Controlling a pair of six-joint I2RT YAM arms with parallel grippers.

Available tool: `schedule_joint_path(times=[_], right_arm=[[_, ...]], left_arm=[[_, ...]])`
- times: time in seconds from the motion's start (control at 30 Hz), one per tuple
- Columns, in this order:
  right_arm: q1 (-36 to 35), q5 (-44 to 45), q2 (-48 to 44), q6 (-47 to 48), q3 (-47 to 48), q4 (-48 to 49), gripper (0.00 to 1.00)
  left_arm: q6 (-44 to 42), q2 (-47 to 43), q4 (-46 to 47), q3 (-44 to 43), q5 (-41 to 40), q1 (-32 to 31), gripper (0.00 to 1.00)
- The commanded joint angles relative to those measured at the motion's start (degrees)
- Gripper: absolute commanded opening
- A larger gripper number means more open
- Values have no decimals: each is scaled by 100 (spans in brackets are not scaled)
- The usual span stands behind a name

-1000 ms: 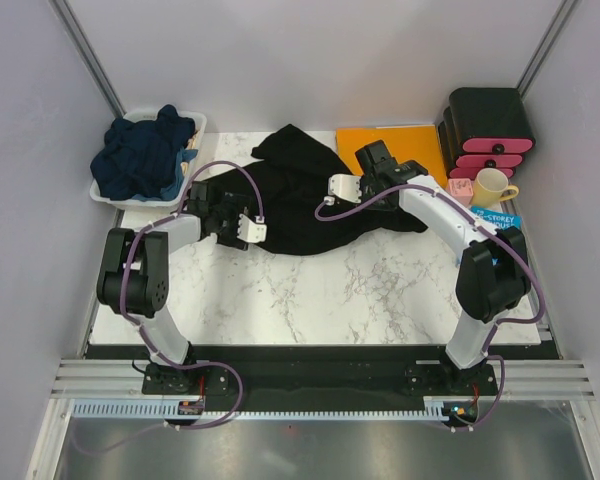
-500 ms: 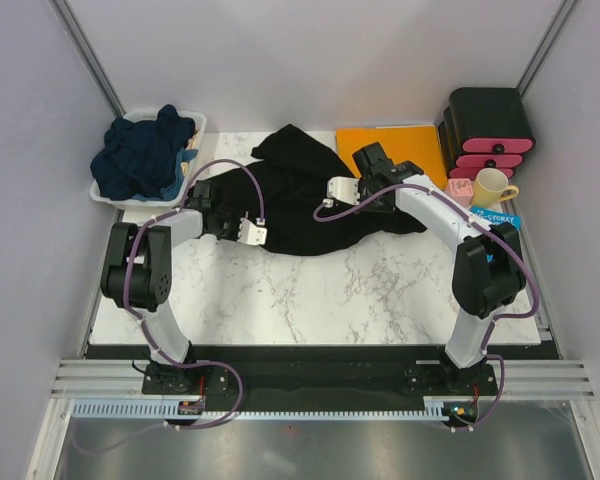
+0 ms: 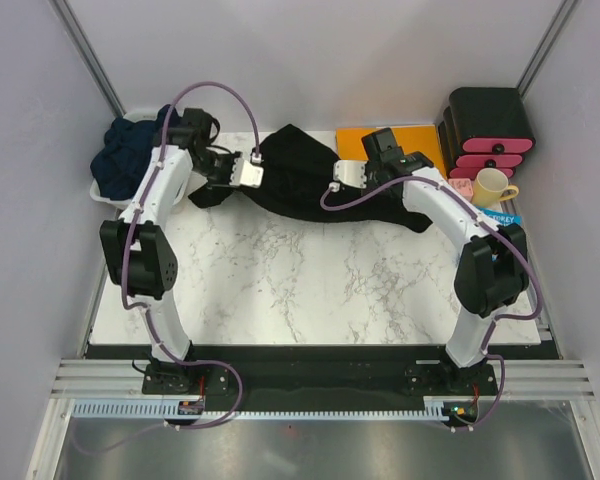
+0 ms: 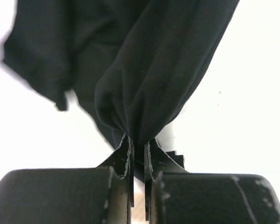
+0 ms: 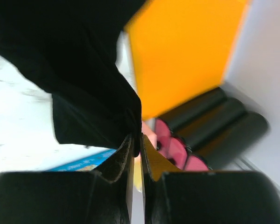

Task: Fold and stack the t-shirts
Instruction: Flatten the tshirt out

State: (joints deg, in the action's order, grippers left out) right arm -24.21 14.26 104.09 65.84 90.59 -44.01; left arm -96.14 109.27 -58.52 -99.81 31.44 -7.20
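Plain black soft cloth t-shirt (image 3: 300, 185) is being held off the table, gripped at two points and slung between the claws. Left gripper (image 4: 137, 142) is being kept clenched on a gathered bunch of cloth, with folds fanning out ahead of the fingertips. Right gripper (image 5: 136, 140) is likewise being kept clamped on a pinched edge, the fabric draping to its left. The dark navy blue crumpled t-shirts (image 3: 140, 160) are being kept heaped in a white plastic bin (image 3: 100, 195), just outboard of the left claw.

White grey-veined marble tabletop (image 3: 310, 280) is being left exposed below both claws and enclosed by pale grey walls. Flat orange rectangular sheet (image 3: 425, 145) is lying just beyond the right claw. Black drawer unit with pink fronts (image 3: 490, 125) and yellow mug (image 3: 492, 187) are standing further outboard.
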Motion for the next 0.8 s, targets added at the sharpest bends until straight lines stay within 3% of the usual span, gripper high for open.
schedule_joint_path(times=[0.0,0.07,0.2,0.3,0.47,0.77], right_arm=[[205,673,-398,533,504,1129,13],[241,1164,-547,876,329,2275,12],[442,1597,-768,1869,108,4678,5],[618,1781,-575,2222,476,6234,0],[926,1764,-144,2556,1126,8413,0],[1190,1677,208,2275,2278,9383,0]], left_arm=[[-440,295,-2688,-1600,-260,17,2],[-310,436,-2954,-2261,-601,0,2],[-731,129,-2911,-2034,-965,-9,2],[-608,252,-2919,-2297,-929,-9,2],[-415,410,-2717,-2920,-1070,17,2],[-652,-19,-2462,-3281,-877,52,2]])
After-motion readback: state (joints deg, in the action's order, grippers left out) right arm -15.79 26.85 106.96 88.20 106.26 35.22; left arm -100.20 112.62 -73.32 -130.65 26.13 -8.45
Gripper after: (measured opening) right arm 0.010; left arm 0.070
